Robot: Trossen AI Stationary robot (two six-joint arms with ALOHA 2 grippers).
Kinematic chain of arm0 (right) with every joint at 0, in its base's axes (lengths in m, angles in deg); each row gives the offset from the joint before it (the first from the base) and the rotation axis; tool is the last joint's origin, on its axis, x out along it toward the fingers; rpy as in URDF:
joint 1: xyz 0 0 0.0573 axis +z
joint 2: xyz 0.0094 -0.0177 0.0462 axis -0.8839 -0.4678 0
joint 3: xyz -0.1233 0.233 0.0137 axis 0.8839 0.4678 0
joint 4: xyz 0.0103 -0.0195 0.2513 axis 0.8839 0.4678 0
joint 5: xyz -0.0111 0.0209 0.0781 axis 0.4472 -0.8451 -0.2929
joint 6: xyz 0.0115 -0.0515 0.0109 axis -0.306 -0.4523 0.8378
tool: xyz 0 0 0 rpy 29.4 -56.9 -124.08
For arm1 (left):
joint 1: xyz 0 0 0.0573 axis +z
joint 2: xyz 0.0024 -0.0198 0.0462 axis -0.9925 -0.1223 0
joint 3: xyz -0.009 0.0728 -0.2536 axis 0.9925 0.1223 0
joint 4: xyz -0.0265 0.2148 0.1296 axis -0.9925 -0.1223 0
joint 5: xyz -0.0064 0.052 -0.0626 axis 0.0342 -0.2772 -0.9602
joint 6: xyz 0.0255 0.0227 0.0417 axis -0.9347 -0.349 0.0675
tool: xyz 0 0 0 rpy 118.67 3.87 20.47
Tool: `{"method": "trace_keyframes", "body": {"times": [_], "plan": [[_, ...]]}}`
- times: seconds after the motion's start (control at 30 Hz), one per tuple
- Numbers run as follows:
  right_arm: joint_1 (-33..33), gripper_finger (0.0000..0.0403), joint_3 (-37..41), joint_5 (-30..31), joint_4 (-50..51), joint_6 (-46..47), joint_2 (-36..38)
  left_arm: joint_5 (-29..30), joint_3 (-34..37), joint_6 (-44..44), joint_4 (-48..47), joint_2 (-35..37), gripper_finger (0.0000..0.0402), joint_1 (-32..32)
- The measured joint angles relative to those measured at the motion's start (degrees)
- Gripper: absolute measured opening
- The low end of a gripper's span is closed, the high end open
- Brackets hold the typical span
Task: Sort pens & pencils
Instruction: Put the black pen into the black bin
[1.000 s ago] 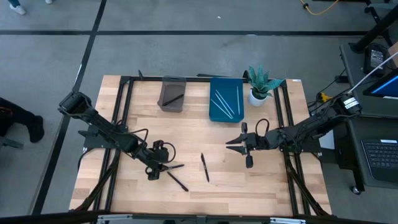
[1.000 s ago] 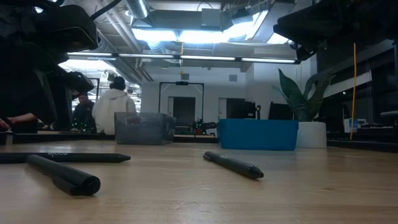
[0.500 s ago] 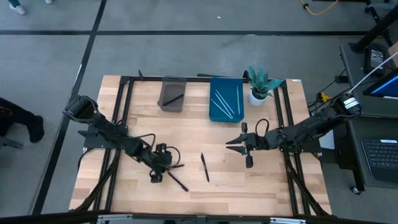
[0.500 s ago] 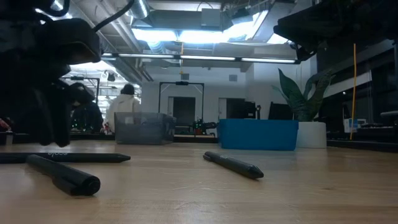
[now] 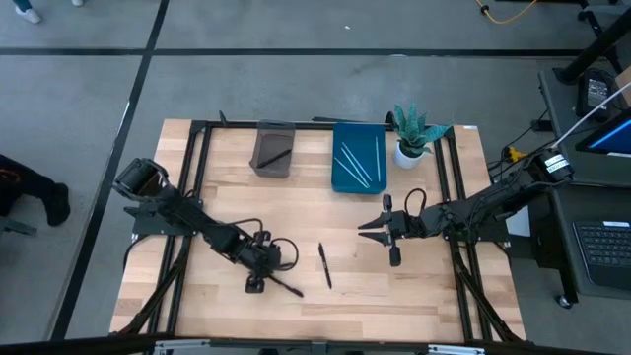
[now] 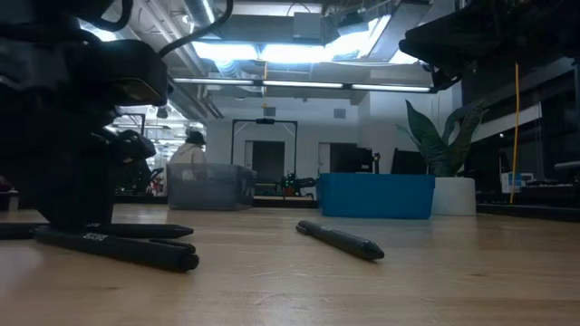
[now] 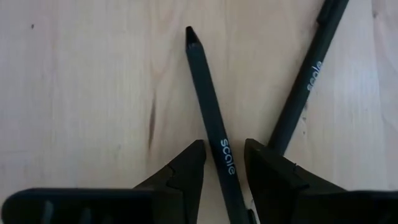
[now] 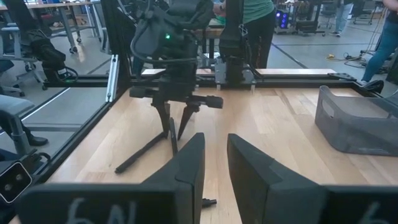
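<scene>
Three black pens lie flat on the wooden table (image 5: 414,296). My left gripper (image 7: 222,146) is open and points steeply down over the left pair, one finger on each side of the farther pen. The second pen (image 7: 308,78) (image 5: 282,264) slants away behind one finger. The third pen (image 5: 323,265) (image 6: 340,239) lies alone in the middle. My right gripper (image 5: 377,228) (image 8: 214,143) hangs open and level above the table, right of centre, holding nothing. My left gripper comes from above with its fingers (image 7: 189,163) across the farther pen's middle (image 7: 225,158), which lies flat on the table between them. Whether either finger touches the pen, I cannot tell.
At the far edge stand a grey bin (image 5: 273,148) holding a black pen, a blue bin (image 5: 357,158) holding pale sticks, and a potted plant (image 5: 412,133). A black frame (image 5: 192,168) borders the table. People stand in the room behind.
My left gripper has sunk toward the table and gone toward its right edge, coming down over the left pair of pens. The nearer pen has swung round on the table, from pointing at the near edge to lying more crosswise.
</scene>
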Motion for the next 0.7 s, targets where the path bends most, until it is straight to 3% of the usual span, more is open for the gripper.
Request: {"method": "trace_keyframes", "body": {"times": [0.37, 0.7], "plan": [[0.0, 0.0071, 0.0, 0.0, 0.08, 0.0, 0.0, -4.13, 0.0, 1.92, -1.6, -0.04, 0.0112, 2.55], [-0.01, 0.0071, 0.0, 0.02, 0.08, -0.03, 0.0, -4.08, -0.31, 1.29, -1.6, -2.15, 0.0112, 2.52]]}}
